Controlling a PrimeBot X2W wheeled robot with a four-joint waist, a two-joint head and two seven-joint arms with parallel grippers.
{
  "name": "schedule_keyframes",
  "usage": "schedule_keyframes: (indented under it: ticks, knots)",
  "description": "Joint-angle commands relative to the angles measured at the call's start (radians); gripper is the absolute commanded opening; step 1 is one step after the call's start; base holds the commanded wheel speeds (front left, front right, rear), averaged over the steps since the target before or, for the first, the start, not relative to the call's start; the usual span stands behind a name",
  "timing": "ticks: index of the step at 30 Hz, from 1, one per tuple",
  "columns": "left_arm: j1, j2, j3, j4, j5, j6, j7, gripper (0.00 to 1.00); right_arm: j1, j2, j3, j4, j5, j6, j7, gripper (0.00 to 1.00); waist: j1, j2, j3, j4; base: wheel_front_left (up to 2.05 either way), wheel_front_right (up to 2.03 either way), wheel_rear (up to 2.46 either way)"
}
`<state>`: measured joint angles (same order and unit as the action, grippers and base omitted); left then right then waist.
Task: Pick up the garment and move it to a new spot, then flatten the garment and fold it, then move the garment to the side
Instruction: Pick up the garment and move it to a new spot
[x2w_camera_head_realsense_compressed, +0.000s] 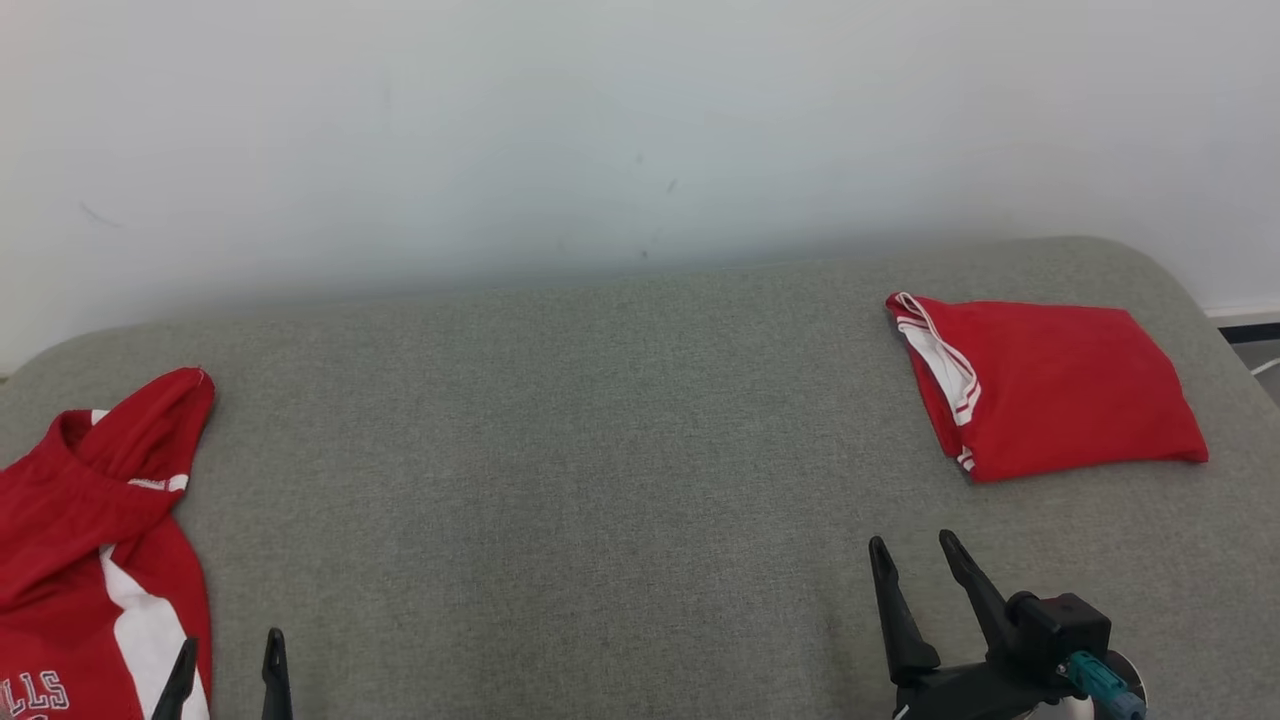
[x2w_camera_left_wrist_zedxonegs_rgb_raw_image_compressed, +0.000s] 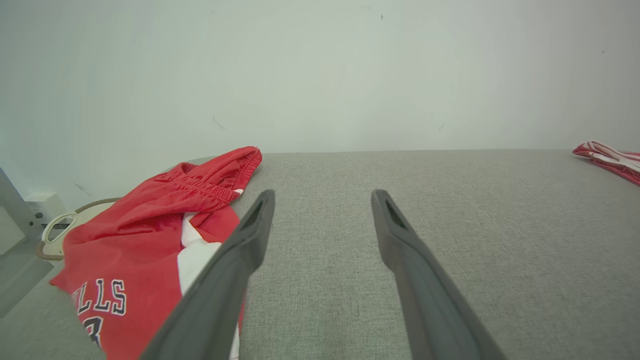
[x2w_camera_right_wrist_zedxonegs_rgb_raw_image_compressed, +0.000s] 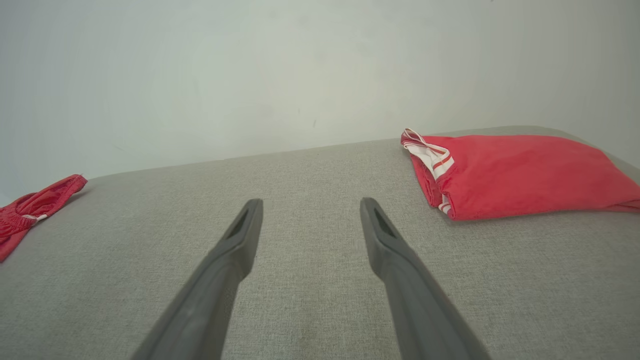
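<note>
Just left of the left gripper (x2w_camera_head_realsense_compressed: 229, 648), jaws wide and empty, lie the crumpled red shorts (x2w_camera_head_realsense_compressed: 90, 520); right gripper (x2w_camera_head_realsense_compressed: 914, 545) also wide and empty, folded red garment (x2w_camera_head_realsense_compressed: 1050, 385) ahead-right of it. Risk: grasp catches one layer or the grey upholstery (x2w_camera_head_realsense_compressed: 600, 450), so shorts drag bunched.

The grey cushioned surface (x2w_camera_head_realsense_compressed: 600, 450) lies bare across its whole middle, from the near edge to the wall (x2w_camera_head_realsense_compressed: 600, 130), which closes off the far side. 2 cloth obstacles sit at the flanks: loose red shorts (x2w_camera_head_realsense_compressed: 90, 530) just beside the left gripper (x2w_camera_head_realsense_compressed: 230, 640), and a folded red garment (x2w_camera_head_realsense_compressed: 1050, 385) beyond the right gripper (x2w_camera_head_realsense_compressed: 912, 542), apart from it.
</note>
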<state>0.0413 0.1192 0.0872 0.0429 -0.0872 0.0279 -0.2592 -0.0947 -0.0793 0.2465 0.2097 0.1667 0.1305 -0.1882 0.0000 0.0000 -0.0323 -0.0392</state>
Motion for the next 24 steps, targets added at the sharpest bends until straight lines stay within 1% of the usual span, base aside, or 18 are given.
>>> schedule_keyframes:
  ticks: [1, 7, 21, 22, 24]
  knots:
    - [0.014, 0.006, 0.002, -0.002, -0.007, 0.004, 0.0, 1.0, 0.007, -0.001, 0.001, 0.0, 0.005, 0.0, -0.006, 1.0, 0.0, 0.0, 0.001, 0.008, 0.0, 0.0, 0.0]
    - [0.018, 0.011, 0.004, -0.001, -0.013, 0.01, 0.002, 1.0, 0.011, 0.002, 0.004, 0.006, 0.008, 0.0, -0.005, 1.0, 0.0, 0.0, 0.002, 0.042, 0.0, 0.0, 0.0]
    - [0.026, 0.021, 0.017, -0.006, -0.023, 0.04, 0.005, 1.0, 0.005, -0.005, 0.024, 0.013, 0.02, 0.0, -0.007, 1.0, 0.0, 0.0, -0.004, 0.182, 0.0, 0.0, 0.0]
    - [0.026, 0.021, 0.017, -0.006, -0.023, 0.04, 0.005, 1.0, 0.005, -0.005, 0.024, 0.013, 0.02, 0.0, -0.007, 1.0, 0.0, 0.0, -0.004, 0.182, 0.0, 0.0, 0.0]
    - [0.028, 0.021, 0.019, -0.008, -0.024, 0.043, 0.005, 1.0, 0.003, -0.007, 0.027, 0.015, 0.022, 0.0, -0.007, 1.0, 0.0, 0.0, -0.004, 0.203, 0.0, 0.0, 0.0]
